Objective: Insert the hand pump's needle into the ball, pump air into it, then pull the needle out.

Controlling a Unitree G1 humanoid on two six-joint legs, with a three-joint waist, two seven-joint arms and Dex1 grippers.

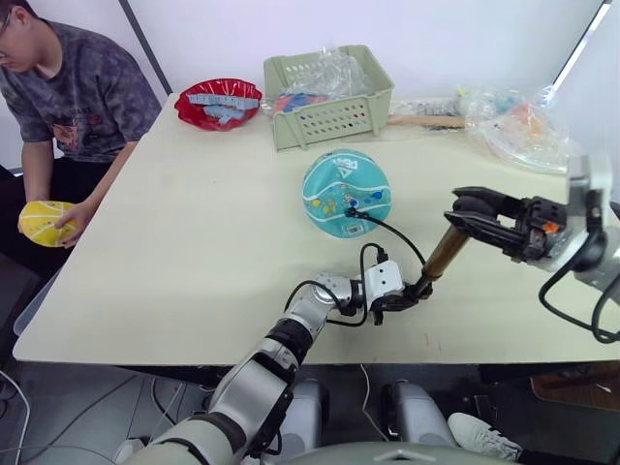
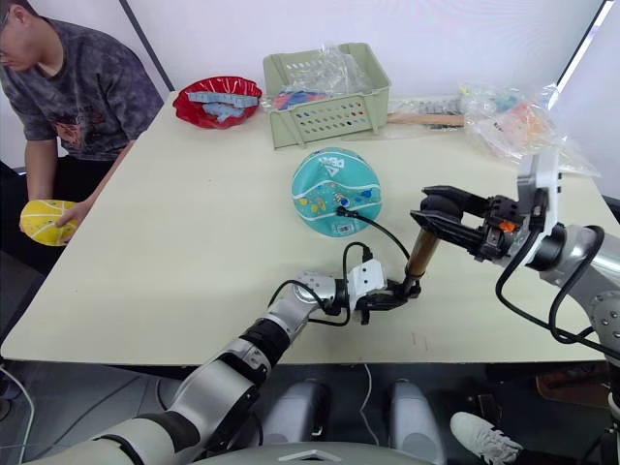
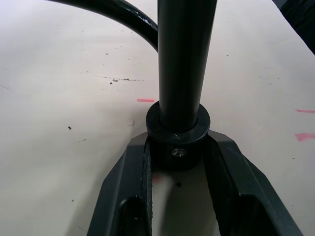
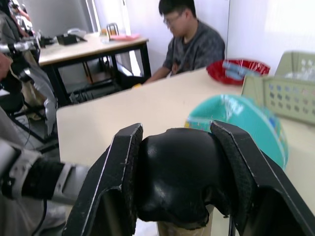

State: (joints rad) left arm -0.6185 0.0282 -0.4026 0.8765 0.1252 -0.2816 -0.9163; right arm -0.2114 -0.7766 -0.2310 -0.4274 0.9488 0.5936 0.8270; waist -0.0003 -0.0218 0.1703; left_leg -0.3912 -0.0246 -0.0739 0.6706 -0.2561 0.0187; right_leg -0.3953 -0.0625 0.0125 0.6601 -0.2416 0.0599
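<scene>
The ball (image 1: 346,193) rests mid-table (image 1: 174,252), with the hose (image 1: 392,232) running from its near side to the pump (image 1: 445,253), which stands tilted to its near right. The left gripper (image 1: 399,298) clamps the pump's bottom cap; the right gripper (image 1: 472,213) is closed around the black handle (image 4: 174,174). A person (image 1: 68,87) at far left holds a yellow ball (image 1: 44,222).

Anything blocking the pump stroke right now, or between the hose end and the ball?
Nothing visible does. The hand pump is held at both ends: left gripper shut on its base cap, right gripper shut on the handle. Its hose runs freely to the ball, with bare table around them.
</scene>
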